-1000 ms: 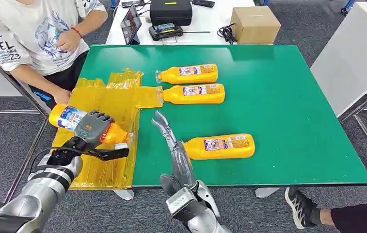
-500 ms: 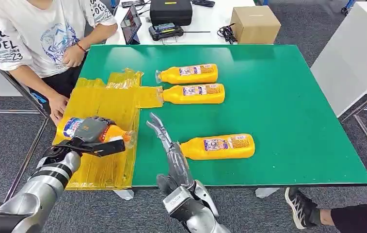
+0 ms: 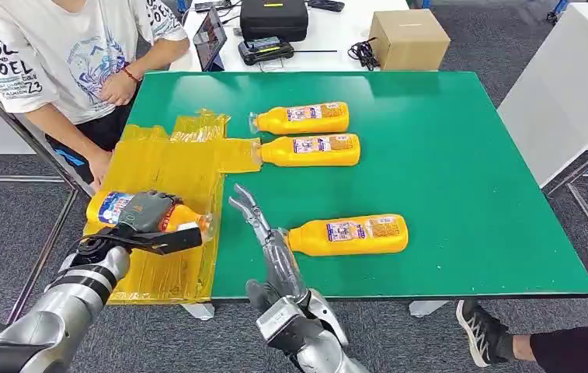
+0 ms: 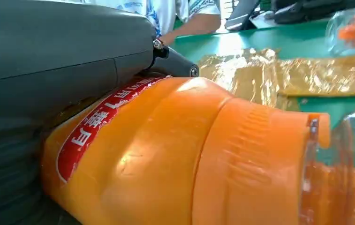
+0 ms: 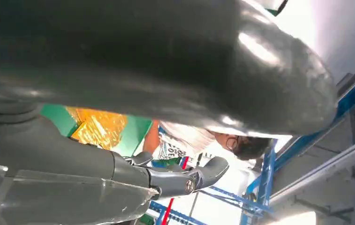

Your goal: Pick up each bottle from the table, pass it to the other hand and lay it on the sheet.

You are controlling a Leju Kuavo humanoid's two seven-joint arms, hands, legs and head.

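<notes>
Head view: left hand [image 3: 144, 211] grips bottle [image 3: 112, 207] lying over sheet's [image 3: 170, 167] near part — cap toward green table [image 3: 446, 163]. Right hand [image 3: 259, 225] just right of sheet, fingers straight and apart, holding nothing. Three more bottles right of sheet (person at its far-left side).

Left wrist view: fingers wrapped on bottle [image 4: 175, 154].

Right wrist view: fingers [image 5: 185, 180] extended — nothing held.

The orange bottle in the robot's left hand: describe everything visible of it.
The orange plastic bottle lies on its side, gripped around the middle by the left hand, low over the crinkled yellow sheet. Its blue-and-white label shows toward the base, a red label strip under the fingers, and a clear cap points toward the green table.
</notes>
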